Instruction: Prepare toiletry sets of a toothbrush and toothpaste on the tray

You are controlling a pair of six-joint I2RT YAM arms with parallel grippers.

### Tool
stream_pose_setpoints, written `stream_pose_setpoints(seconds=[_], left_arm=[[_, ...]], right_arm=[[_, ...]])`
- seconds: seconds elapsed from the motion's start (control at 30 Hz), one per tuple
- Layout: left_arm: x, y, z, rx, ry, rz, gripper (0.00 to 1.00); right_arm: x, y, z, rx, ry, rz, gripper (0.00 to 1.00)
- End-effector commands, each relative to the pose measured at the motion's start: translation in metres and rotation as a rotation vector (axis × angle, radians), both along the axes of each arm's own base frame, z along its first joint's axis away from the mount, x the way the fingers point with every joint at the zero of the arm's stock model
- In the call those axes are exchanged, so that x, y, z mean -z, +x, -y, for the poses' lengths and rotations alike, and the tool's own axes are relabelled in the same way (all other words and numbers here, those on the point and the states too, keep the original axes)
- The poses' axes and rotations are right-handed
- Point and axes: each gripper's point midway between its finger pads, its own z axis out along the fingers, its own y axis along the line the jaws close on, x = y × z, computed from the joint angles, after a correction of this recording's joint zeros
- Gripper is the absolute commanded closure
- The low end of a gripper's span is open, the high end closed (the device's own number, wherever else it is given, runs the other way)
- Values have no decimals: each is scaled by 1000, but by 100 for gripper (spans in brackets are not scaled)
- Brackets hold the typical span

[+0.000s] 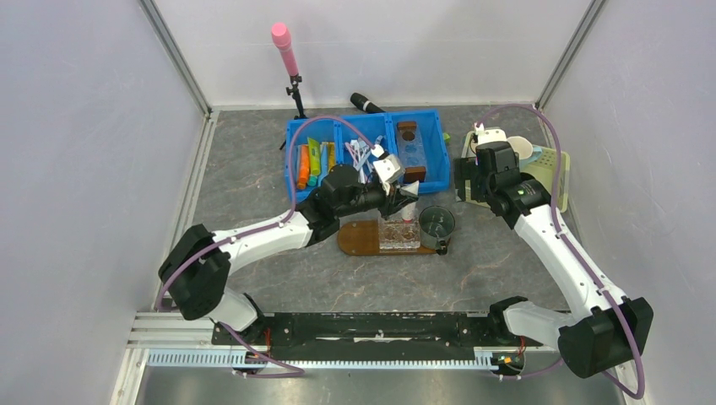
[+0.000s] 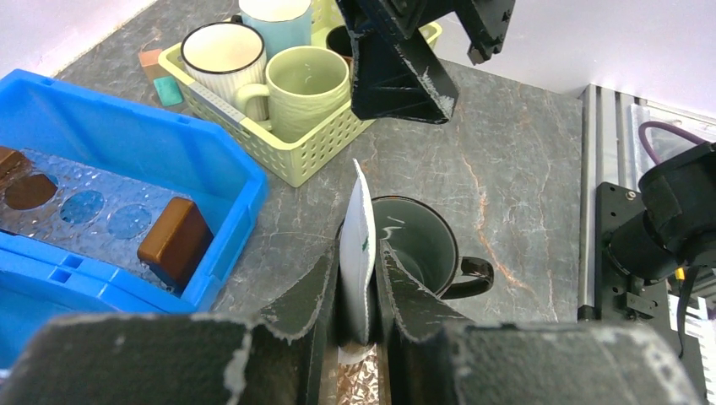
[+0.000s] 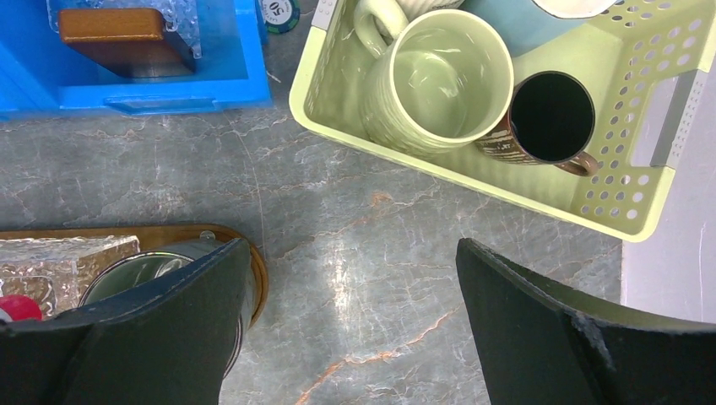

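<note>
Left tool grips white tube over tray; right tool spread, empty.
Slim light blue-and-white toothbrush (image 1: 358, 154) lies in blue plastic bin (image 1: 431, 181), 12 o'clock of flat oval dark brown wooden tray (image 1: 359, 238). Left tool (image 2: 359, 278) pinches small white toothpaste tube (image 2: 358, 228) above tray, beside dark grey mug (image 2: 422, 240). Right tool (image 3: 350, 253) has its jaws wide over grey tabletop (image 3: 380, 211), with pale green basket (image 3: 473, 173) at 1 o'clock.

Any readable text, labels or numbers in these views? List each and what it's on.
"50": on the round dark chip lying between the blue bin and the pale green basket.
Green print on the white toothpaste tube gripped by the left gripper: too small to read.
Nothing else legible.
</note>
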Motion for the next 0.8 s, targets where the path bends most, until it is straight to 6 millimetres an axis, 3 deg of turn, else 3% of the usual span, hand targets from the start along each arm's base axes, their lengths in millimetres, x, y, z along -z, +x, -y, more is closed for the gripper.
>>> stream_pose_setpoints(seconds=[0.0, 0.2, 0.77], left_arm=[[-43, -14, -1, 38, -99, 51, 82], [-40, -12, -1, 35, -82, 62, 82], [7, 1, 4, 2, -38, 62, 82]], right_arm=[[-7, -1, 0, 8, 24, 29, 2], [-5, -1, -3, 5, 36, 22, 1], [-7, -1, -3, 4, 34, 14, 2]])
